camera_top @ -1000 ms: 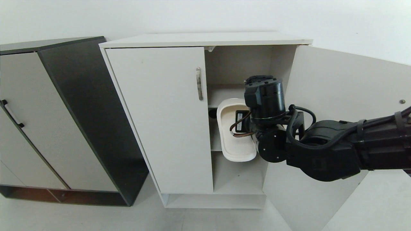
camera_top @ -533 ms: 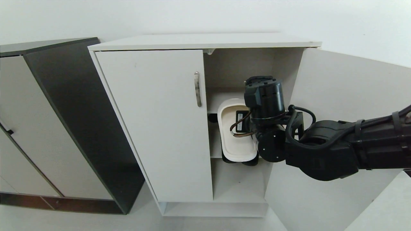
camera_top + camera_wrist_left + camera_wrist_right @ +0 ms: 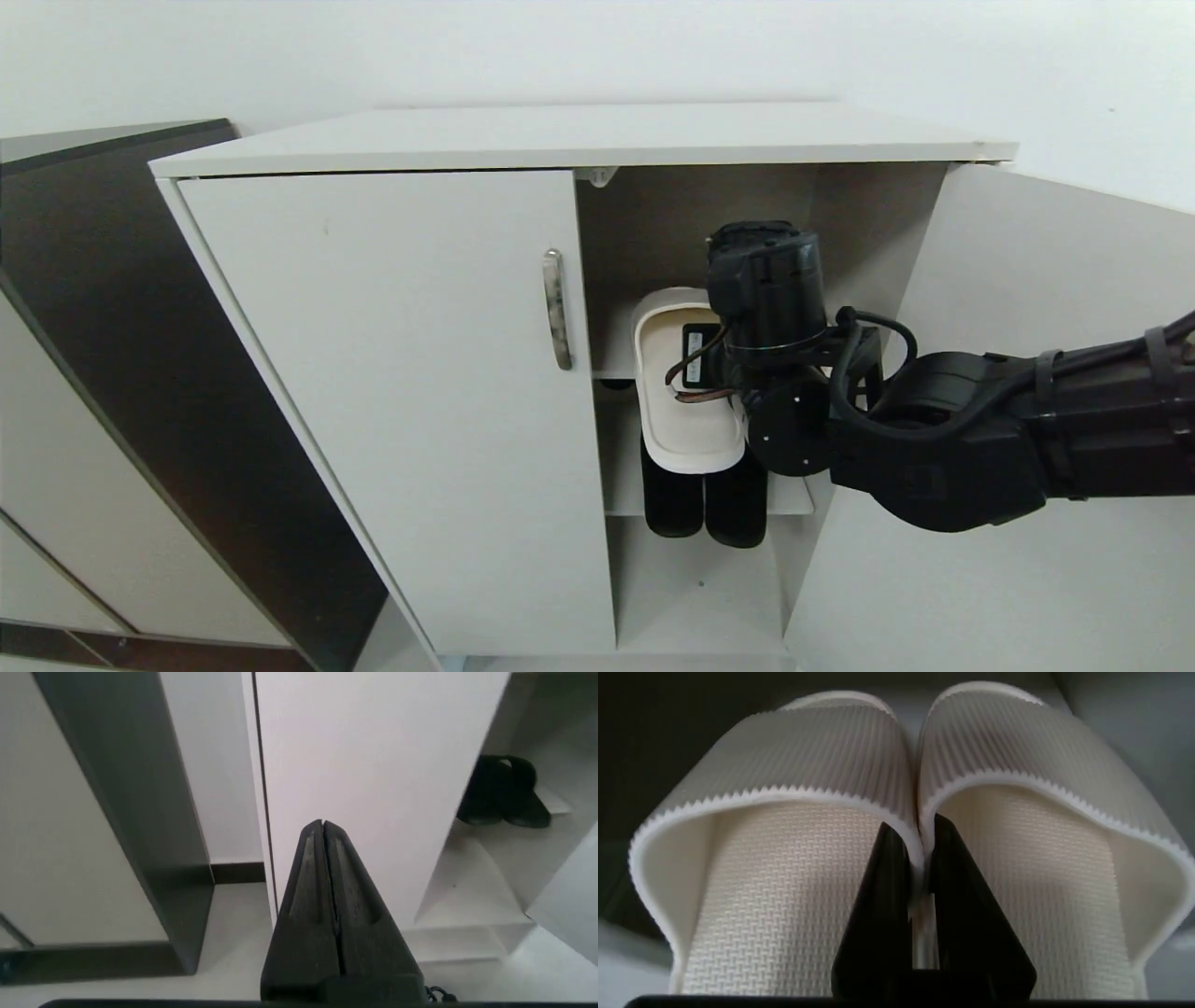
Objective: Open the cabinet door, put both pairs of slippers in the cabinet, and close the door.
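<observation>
The right gripper is closed tight on a pair of cream ribbed-strap rubber slippers, its two black fingers pinching the adjoining inner edges of the straps so that both shoes ride together as one bundle. In the head view the pair hangs in the open right half of the white laminate cabinet, in front of the upper shelf and just above a pair of black slide slippers, which lies on the middle shelf with its ends jutting past the shelf's front edge. The right-hand door stands wide open; the left-hand door with its metal bar handle is closed. The left gripper has its fingers pressed together on nothing and hangs low in front of that closed door. The cream slippers look light and soft – probably foam or rubber that bends rather than breaks – so weight is no worry, but a pinch at the straps alone may let the soles sag or swivel. The ribbed strap surface should give the fingers good purchase (better than the smooth rim would), and the doubled strap edges seem the sensible place to hold.
</observation>
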Robot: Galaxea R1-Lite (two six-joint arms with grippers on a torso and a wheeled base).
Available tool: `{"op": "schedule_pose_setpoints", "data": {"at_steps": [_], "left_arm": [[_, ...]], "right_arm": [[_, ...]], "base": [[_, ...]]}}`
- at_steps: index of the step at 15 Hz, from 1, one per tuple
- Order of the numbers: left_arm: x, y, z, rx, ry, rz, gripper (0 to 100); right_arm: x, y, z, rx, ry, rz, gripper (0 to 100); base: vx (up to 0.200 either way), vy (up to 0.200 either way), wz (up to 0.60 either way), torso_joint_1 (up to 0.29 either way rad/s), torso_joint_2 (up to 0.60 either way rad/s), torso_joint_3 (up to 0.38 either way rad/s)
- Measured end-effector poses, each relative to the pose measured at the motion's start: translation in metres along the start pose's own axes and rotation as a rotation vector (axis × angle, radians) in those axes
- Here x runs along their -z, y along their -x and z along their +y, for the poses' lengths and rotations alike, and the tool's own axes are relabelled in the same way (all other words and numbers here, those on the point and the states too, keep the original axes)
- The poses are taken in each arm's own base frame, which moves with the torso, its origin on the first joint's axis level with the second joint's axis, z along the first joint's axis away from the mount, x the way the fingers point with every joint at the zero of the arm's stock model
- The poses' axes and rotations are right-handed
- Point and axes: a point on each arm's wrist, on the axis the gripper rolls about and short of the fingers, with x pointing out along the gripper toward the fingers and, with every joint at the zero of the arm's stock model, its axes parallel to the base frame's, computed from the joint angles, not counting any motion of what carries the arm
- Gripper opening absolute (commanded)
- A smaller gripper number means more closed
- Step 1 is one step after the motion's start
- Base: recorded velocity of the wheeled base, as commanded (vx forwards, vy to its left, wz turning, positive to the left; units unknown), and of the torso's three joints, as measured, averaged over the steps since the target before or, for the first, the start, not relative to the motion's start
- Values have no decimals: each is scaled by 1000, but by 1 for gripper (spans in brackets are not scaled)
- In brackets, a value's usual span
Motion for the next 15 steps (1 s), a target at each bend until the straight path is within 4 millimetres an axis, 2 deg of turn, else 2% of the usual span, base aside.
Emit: {"op": "schedule_pose_setpoints", "data": {"at_steps": [1,9,15], "left_arm": [[0,0,0,0,-1,0,0],[0,0,0,0,0,0,0],[0,0,0,1,0,0,0]], "right_arm": [[0,0,0,0,-1,-1,0],[1,-3,0,-1,2,4,0],[1,-22,-5,20,-4,8,0]], "base": [[200,0,0,2,2,2],[0,0,0,0,0,0],[0,0,0,0,0,0]]}}
